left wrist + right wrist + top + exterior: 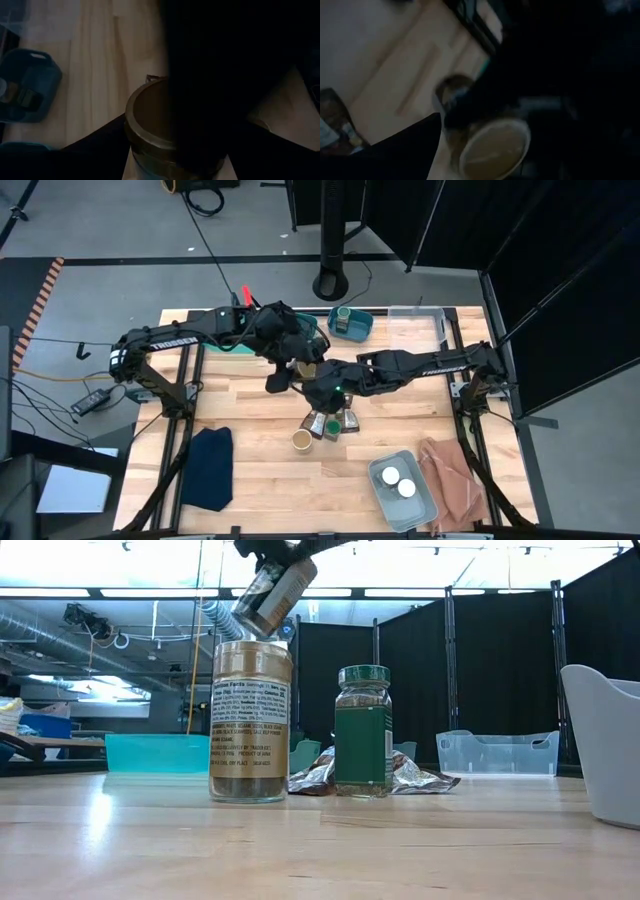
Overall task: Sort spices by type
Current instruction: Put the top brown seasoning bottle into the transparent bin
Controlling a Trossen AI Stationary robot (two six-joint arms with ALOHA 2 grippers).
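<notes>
Wooden tabletop w/ a dark blue cloth lying crumpled nr its front-left corner; a brown bag-like sheet lies at the front-right, just beside a pale rectangular bin. At the back edge: a small teal bin nr centre, a clear bin to its right & a wider teal tray on the left. Past the table, grey floor w/ a round black stand base, black curtain panels & cables.

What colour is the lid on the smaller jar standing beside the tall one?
Green, matching its label. The small jar shows best in the low view.
</notes>
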